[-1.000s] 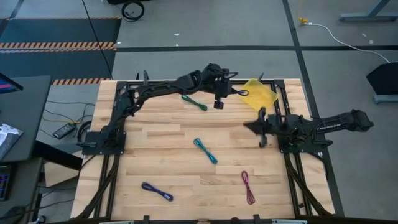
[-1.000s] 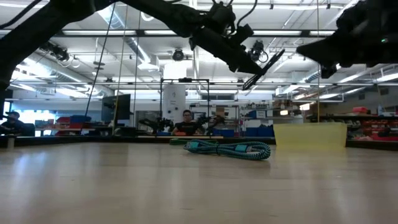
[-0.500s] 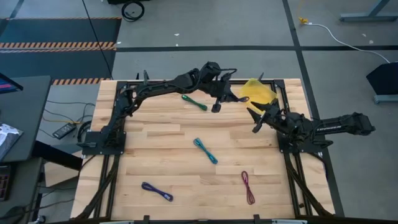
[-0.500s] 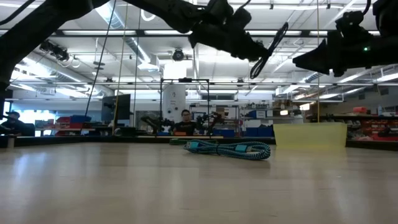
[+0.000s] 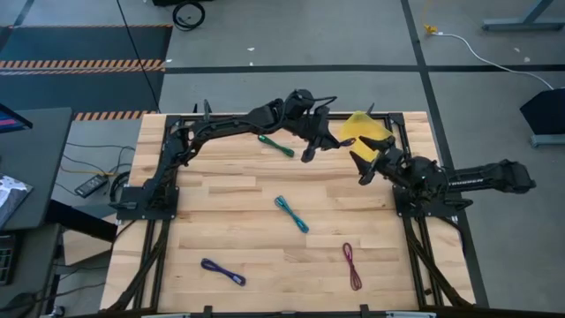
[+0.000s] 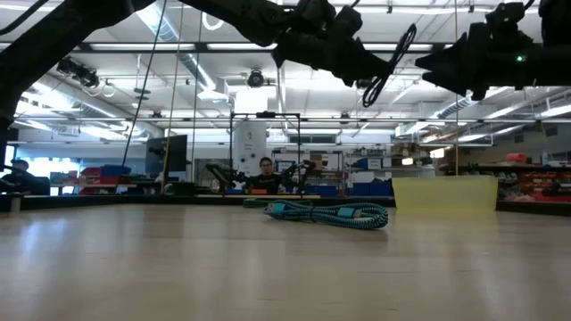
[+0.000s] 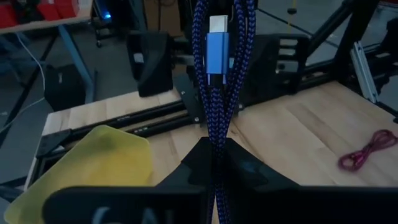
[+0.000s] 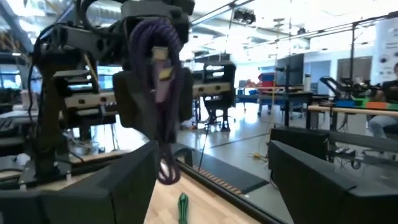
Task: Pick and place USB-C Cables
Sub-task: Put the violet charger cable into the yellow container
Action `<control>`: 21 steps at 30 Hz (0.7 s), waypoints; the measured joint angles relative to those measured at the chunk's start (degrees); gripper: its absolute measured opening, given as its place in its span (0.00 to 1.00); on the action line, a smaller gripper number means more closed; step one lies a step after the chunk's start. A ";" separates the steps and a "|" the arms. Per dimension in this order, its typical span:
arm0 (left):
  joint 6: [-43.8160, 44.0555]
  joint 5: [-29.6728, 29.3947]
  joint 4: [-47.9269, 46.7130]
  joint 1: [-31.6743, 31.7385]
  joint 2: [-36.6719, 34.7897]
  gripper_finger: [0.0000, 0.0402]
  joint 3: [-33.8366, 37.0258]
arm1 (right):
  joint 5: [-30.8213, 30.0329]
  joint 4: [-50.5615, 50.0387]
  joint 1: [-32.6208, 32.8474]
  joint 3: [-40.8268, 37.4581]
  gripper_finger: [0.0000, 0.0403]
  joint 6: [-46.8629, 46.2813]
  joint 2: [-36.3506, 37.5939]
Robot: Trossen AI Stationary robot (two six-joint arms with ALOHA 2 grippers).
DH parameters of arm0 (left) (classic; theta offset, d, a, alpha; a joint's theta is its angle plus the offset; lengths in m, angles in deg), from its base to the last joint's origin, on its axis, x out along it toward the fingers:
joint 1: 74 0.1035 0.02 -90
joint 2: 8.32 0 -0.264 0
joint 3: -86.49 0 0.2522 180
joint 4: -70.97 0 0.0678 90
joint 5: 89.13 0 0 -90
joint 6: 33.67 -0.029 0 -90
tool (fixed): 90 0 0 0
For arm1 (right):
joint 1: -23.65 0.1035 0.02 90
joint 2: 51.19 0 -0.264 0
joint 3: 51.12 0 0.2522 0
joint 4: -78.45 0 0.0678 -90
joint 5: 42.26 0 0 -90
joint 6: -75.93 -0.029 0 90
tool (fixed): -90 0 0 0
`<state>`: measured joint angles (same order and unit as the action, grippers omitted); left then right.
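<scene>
Handover near table's far edge: left gripper [image 5: 307,155] clamps violet cable [image 7: 217,93]; right gripper [image 5: 365,168] wide, should close squarely before release.

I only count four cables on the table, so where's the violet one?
The violet cable hangs in the left gripper, above the table's far edge in the high view, between the green cable and the open right gripper.

- violet cable [image 7: 217,93] — braided cloth sheath, smooth metallic-blue plug shell
- table [image 5: 238,194] — pale wood strips, matt
- yellow bin [image 7: 93,163] — smooth, slightly translucent plastic
</scene>
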<state>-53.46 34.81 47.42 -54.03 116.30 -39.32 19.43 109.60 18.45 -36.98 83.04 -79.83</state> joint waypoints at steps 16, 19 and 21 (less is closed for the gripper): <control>2.76 -0.48 3.72 -1.06 2.29 0.07 0.09 | 4.86 7.88 -1.81 3.98 0.70 0.43 -11.46; 4.12 -0.51 3.67 -1.62 2.29 0.07 0.09 | 4.19 8.31 -1.81 4.89 0.63 1.11 -13.46; 4.19 -0.70 2.70 -1.82 2.29 0.09 0.07 | 4.17 8.25 -1.77 5.47 0.52 2.23 -14.47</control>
<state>-49.27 34.11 50.12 -55.85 118.59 -39.24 23.60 117.85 16.67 -31.51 85.27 -94.31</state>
